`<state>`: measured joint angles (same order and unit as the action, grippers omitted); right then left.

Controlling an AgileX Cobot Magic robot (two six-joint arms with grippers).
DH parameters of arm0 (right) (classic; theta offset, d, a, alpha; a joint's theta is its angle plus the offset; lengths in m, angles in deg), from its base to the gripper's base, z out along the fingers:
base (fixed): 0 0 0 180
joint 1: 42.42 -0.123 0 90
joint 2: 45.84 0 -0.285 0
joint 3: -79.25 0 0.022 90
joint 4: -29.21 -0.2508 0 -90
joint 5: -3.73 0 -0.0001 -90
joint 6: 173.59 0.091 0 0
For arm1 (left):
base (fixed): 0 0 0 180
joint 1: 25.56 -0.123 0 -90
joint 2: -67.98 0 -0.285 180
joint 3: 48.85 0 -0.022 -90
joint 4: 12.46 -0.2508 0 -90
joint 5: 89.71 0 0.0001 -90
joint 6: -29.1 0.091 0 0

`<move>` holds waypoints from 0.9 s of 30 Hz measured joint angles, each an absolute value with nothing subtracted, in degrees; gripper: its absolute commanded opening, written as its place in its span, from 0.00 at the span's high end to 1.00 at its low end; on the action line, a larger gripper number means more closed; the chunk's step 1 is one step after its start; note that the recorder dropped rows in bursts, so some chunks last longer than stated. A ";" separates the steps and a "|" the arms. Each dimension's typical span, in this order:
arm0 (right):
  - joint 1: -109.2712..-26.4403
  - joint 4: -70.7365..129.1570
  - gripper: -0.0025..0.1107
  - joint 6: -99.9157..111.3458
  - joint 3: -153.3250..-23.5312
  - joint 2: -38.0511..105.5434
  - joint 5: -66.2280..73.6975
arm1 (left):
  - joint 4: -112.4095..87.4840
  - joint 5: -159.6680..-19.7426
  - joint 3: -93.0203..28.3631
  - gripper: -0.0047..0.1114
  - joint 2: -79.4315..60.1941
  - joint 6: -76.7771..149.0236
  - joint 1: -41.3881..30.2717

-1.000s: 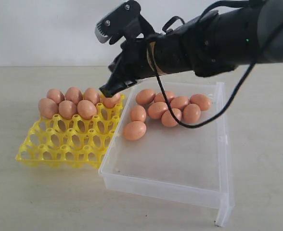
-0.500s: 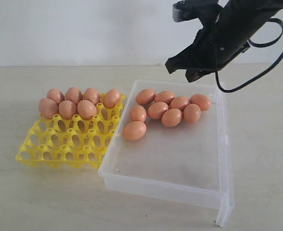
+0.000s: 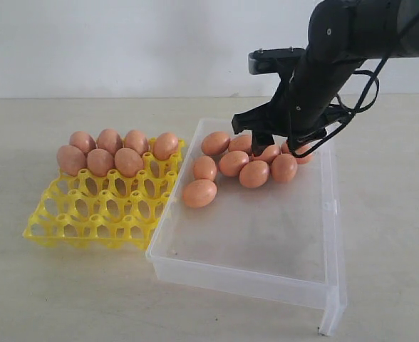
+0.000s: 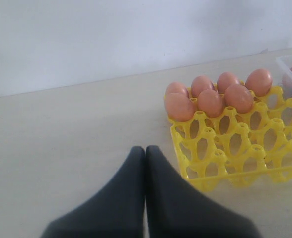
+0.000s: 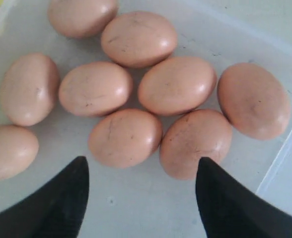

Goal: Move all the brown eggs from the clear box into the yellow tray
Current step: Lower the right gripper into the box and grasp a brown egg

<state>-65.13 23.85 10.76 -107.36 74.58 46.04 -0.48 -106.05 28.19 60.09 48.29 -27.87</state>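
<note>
Counted seven brown eggs (image 3: 100, 162) in the yellow tray (image 3: 95, 214) and nine in the clear box (image 3: 266, 235).
Hovered over the boxed nine with right jaws spread wide, empty — left jaws pressed shut on nothing, over the desk (image 3: 53, 285) near the tray.

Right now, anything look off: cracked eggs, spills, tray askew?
Nothing stands out. Seven brown eggs sit in the yellow tray cups; nine lie loose in the clear box. No spill. Shells show faint dark streaks in the right wrist view; cracks or scuffs, I cannot tell.
</note>
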 measured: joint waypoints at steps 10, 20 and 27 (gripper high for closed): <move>-65.03 29.21 0.45 27.13 -107.36 75.72 47.01 | -0.48 -106.05 28.19 1.00 60.09 48.29 -27.87; -60.66 29.21 0.45 34.07 -107.44 78.83 48.00 | -0.48 -106.05 28.19 1.00 60.09 48.29 -27.87; -60.54 28.58 0.45 33.43 -107.44 79.63 45.08 | -0.48 -106.05 28.19 1.00 60.09 48.29 -27.87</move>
